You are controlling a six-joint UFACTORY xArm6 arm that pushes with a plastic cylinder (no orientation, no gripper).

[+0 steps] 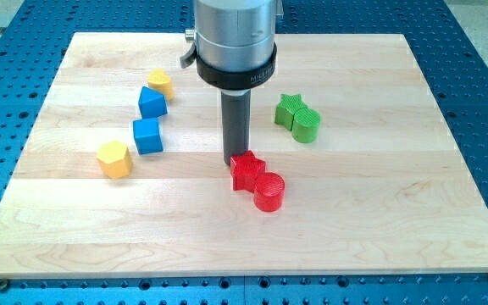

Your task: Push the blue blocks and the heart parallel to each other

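Two blue blocks lie at the view's left: a blue wedge-like block (152, 102) and a blue cube (147, 135) just below it. A small yellow block (160, 82), which looks like the heart, touches the wedge's upper right corner. My tip (232, 162) is near the board's middle, right of the blue blocks, against the upper left edge of a red star (246, 170).
A red cylinder (268, 191) touches the red star's lower right. A yellow hexagon (114, 158) lies left of and below the blue cube. A green star (290, 110) and a green cylinder (306, 124) sit together at the right. The wooden board (396, 212) rests on a blue perforated table.
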